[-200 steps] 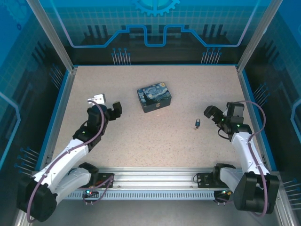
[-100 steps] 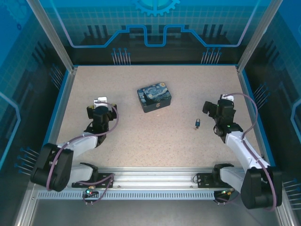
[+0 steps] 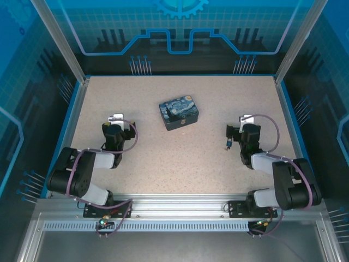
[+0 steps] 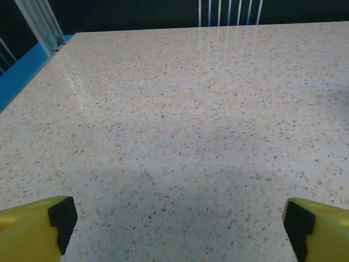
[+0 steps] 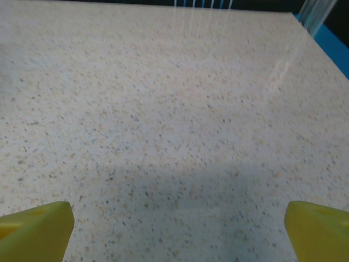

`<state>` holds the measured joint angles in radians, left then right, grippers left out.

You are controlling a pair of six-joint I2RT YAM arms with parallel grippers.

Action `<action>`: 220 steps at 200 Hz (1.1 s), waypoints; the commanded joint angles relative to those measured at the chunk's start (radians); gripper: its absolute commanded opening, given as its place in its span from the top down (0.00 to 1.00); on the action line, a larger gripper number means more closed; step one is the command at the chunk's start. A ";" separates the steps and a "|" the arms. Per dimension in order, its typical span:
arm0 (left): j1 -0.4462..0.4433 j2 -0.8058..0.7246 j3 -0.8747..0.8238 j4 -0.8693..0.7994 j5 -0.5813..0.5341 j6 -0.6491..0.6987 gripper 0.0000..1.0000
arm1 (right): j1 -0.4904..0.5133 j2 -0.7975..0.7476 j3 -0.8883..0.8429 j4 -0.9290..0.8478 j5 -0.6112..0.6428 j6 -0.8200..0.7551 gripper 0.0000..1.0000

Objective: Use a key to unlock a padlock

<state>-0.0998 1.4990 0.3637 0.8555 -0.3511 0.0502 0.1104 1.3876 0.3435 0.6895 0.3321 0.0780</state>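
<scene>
Padlock country is a broad speckled table [image 3: 163, 164], with a dark blue printed box [image 3: 179, 113] near its middle. Both arms sit tucked low. The left gripper [image 4: 180, 218] and right gripper [image 5: 178, 218] have their yellow fingers spread wide, holding nothing. The padlock [image 3: 229, 143] lies right of centre, just beside the right gripper, on its left and a little nearer the bases. It seems to lie front-to-back, and the right arm is far closer.

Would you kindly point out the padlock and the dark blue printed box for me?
padlock [image 3: 227, 144]: top external view, on its small body.
dark blue printed box [image 3: 179, 113]: top external view, on the middle of its swirl-printed lid.
</scene>
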 commanded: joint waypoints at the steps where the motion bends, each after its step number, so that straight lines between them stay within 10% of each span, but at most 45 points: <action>1: 0.050 0.018 0.024 0.022 0.170 -0.038 0.01 | -0.004 0.087 -0.035 0.265 -0.081 -0.062 0.00; 220: 0.084 0.050 0.023 0.053 0.233 -0.050 0.01 | -0.020 0.116 0.071 0.100 -0.108 -0.054 0.00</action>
<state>-0.0196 1.5448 0.3725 0.8856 -0.1398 0.0021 0.0910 1.4982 0.3985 0.7784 0.2268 0.0326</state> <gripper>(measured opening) 0.990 0.996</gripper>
